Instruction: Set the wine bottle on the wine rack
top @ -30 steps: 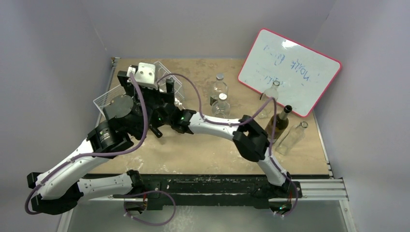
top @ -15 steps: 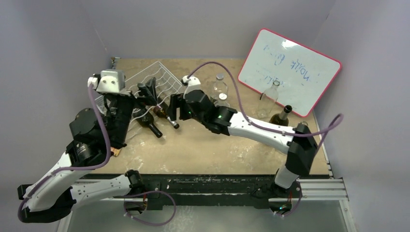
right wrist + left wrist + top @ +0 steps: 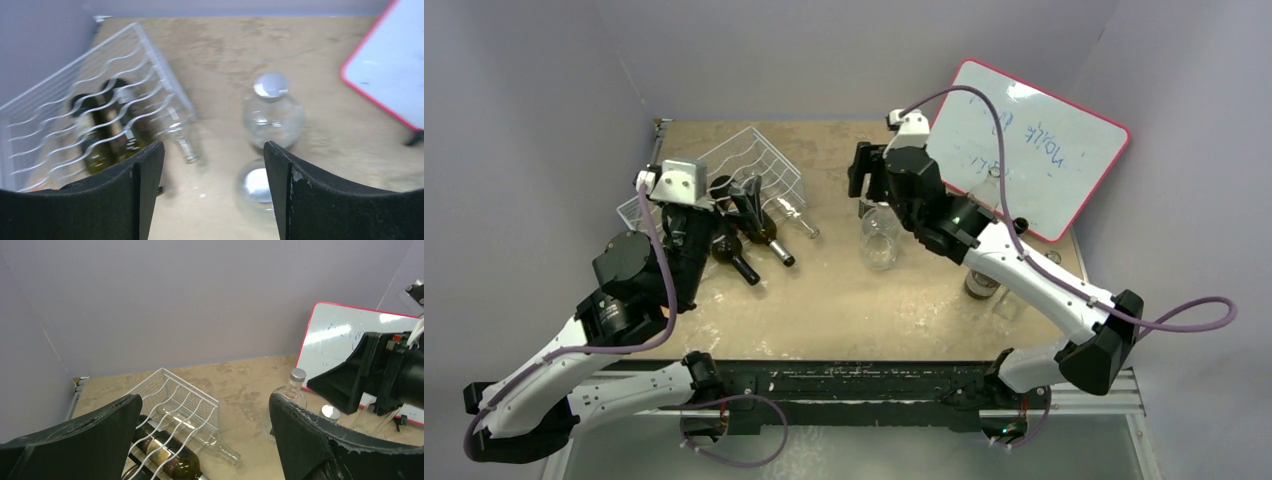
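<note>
Two dark wine bottles (image 3: 162,458) lie side by side at the wine rack (image 3: 175,395). Their bodies show through its wavy white rods and their necks poke out past its near edge. Whether they rest in its grooves or under it, I cannot tell. A clear bottle (image 3: 216,445) lies just beside them on the rack's right side, also partly behind the rods. The rack itself sits tilted on the table (image 3: 844,300).

The left gripper (image 3: 736,192) hangs high above the rack, jaws spread wide with nothing between them. The right gripper (image 3: 212,147) is well to the right of the rack, its jaws likewise wide apart and empty. It is above two round clear bottles (image 3: 272,107) with silver caps, which stand upright. Farther right of the rack, a red-framed whiteboard (image 3: 1024,140) stands at a slant.
</note>
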### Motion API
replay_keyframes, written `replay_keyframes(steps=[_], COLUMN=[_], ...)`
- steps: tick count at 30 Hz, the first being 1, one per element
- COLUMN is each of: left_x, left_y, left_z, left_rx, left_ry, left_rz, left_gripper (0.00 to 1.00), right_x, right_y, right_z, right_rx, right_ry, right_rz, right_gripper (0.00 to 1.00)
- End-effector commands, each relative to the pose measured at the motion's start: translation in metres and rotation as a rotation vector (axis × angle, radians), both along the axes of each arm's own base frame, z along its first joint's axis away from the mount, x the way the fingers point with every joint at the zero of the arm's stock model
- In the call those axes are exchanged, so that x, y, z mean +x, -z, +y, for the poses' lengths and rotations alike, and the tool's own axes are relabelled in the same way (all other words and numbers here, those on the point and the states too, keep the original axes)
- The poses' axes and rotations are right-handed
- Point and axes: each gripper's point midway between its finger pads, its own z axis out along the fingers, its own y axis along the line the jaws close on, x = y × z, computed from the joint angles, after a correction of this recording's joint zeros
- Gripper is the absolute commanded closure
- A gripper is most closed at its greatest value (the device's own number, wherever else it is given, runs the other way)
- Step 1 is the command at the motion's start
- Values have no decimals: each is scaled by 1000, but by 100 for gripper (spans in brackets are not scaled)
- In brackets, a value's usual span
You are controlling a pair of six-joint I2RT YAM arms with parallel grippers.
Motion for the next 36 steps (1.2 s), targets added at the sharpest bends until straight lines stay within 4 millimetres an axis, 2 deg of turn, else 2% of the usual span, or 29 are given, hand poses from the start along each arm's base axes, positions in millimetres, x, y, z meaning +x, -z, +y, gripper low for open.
replay_keyframes(steps=[1,7,14,20,22,30,36], left_x=[0,4,12,15,16,19,19], left_y=[5,19,35,49,54,57,58], left_z=[-3,-9,-24,-36,-38,-43,-43], left_rx=[-4,41,79,84,87,91,93], left_ry=[14,8,20,37,36,40,40], left_rz=[12,38,74,107,116,119,123], left_gripper=[0,0,0,0,0,0,0], right_x=[20,30,38,37,37,46,55], right_y=[-17,-21,-3,13,16,40,57], right_z=[-77,-146,-198,-247,-258,-272,-272], right_rx=[-127,-189,-262,-293,-290,-281,-268], right_ry=[204,361,551,745,777,777,734], right_rz=[-34,-18,47,111,115,156,183], right_gripper=[25,24,24,24,25,29,41])
